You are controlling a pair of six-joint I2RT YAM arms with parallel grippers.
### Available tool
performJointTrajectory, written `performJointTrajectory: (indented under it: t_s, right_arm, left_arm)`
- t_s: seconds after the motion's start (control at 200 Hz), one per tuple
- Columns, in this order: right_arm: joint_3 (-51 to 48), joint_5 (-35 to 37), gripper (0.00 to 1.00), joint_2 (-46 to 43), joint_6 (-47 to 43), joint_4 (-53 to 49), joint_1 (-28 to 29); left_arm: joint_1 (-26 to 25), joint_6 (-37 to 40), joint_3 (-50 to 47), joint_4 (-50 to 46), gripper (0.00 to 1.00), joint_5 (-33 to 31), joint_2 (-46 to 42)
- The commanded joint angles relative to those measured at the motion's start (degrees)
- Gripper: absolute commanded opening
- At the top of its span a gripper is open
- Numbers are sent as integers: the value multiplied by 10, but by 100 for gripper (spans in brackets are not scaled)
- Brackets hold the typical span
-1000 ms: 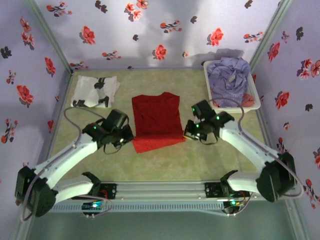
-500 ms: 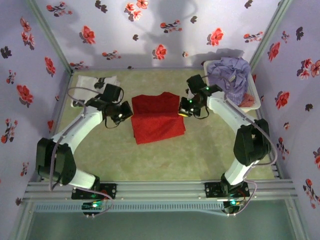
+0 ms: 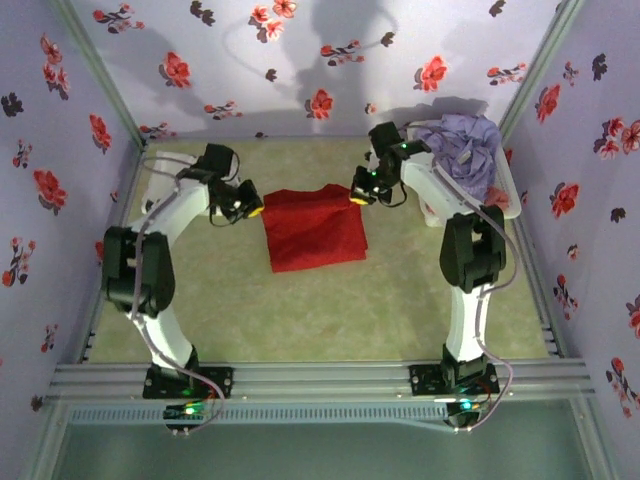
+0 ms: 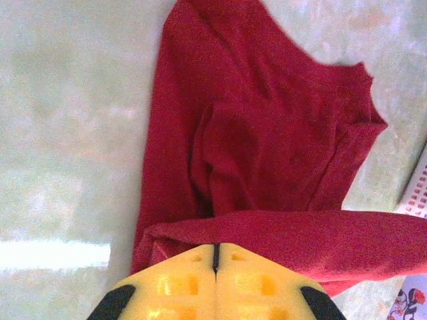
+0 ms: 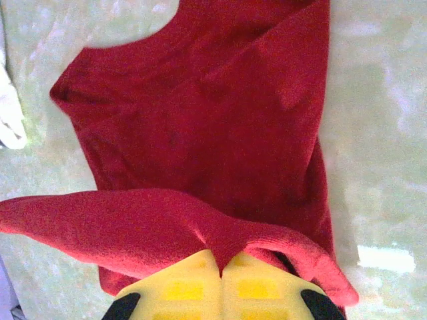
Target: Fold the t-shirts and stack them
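Centrally, item one: red t-shirt, soft matte knit, ribbed neckline, lying on the table at the middle of the overhead frame. It is roughly rectangular, and its body is partly doubled over. A raised band of its cloth runs across the lower part of both wrist views.

Item two: left gripper, with yellow moulded pads with square recesses. The pads are pressed together to a thin seam at the bottom centre of its wrist view. The red fold is pinched at their tips.

Item three: right gripper, with the same yellow pads, closed at the bottom centre of its wrist view. The red cloth is drawn down into the seam between them.

Item four: lavender t-shirt, a crumpled heap at the upper right of the overhead frame. It sits in a white perforated plastic basket, and the right arm crosses in front of it.

Item five: white t-shirt, a rumpled edge at the left border of the right wrist view, apart from the red one. Its print cannot be made out.

Surroundings: a pale green mottled table surface and lilac walls printed with red and black flowers.
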Motion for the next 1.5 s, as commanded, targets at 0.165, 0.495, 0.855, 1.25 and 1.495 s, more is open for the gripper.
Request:
performJointTrajectory:
  t_s: [0.165, 0.495, 0.855, 1.25, 1.495]
  right_arm:
    - [117, -39, 0, 126, -18, -16, -32]
    - [221, -84, 0, 198, -17, -9, -38]
    - [381, -121, 71, 311, 30, 36, -39]
    - [-65, -82, 61, 33, 6, 181, -14]
    - [-90, -90, 22, 80, 30, 196, 13]
  left_arm:
    - [12, 75, 147, -65, 0, 14, 136]
    - [49, 45, 159, -41, 0, -2, 133]
    - [82, 49, 188, 7, 43, 26, 191]
    - [13, 23, 16, 53, 35, 26, -1]
    - [-39, -18, -101, 144, 3, 22, 1]
